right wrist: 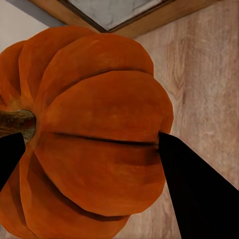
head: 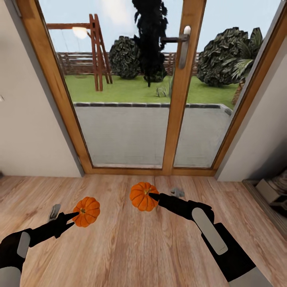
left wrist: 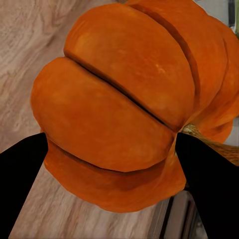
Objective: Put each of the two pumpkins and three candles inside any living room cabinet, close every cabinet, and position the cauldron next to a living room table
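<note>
Two orange ribbed pumpkins hang above the wooden floor, one in each hand. My left gripper (head: 75,217) is shut on the left pumpkin (head: 87,211), whose ribs press between the black fingers (left wrist: 20,169) in the left wrist view (left wrist: 124,109). My right gripper (head: 153,197) is shut on the right pumpkin (head: 142,196), seen close up with its brown stem in the right wrist view (right wrist: 94,144). The candles, cabinet, cauldron and table are out of view.
A wood-framed glass patio door (head: 181,83) with a metal handle stands straight ahead, garden behind it. White walls flank it. A low shelf with pale objects (head: 271,189) sits at the right edge. Light wooden floor (head: 131,247) lies underneath.
</note>
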